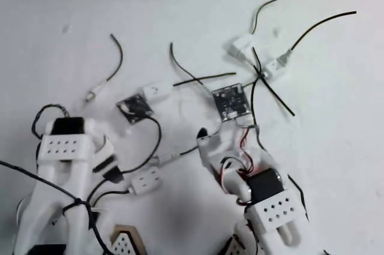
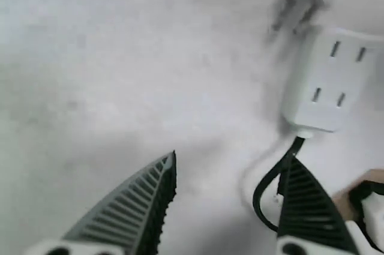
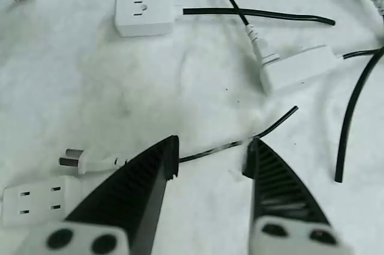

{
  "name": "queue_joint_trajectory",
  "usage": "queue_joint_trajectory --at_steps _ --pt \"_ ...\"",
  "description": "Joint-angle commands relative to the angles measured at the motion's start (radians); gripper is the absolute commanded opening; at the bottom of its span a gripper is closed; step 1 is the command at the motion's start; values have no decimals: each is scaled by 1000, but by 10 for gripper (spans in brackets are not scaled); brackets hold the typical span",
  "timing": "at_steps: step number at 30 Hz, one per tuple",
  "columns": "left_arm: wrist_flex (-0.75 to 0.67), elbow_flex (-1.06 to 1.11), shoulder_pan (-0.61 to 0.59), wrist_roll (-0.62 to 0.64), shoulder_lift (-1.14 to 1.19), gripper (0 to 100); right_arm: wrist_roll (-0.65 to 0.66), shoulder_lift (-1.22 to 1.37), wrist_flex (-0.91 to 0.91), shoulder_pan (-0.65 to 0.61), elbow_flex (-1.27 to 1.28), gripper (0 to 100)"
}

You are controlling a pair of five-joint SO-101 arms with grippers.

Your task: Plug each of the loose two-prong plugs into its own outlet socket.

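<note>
Right wrist view: jaws parted above black cord (image 3: pixel 273 126); plug (image 3: pixel 77 159) beside.

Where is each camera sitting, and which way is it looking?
High view: fixed above, looking down on the white table; the left arm and right arm show at its near edge.
Left wrist view: on the left arm, looking past the open left tool at the double outlet.
Right wrist view: on the right arm, looking past the open right tool at a loose plug and a single outlet.
Shared: both wrist views show the double outlet.
</note>
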Motion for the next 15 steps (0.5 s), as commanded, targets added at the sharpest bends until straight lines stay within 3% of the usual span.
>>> queue_joint_trajectory --at_steps 1,7,15 --pt "140 -101 119 -25 -28 279 -5 -16 -2 41 -34 172" --pt "186 -112 305 57 -18 280 -5 -24 -2 97 -37 171" --pt "-32 64 433 175 -18 280 -5 -24 -2 119 -37 170"
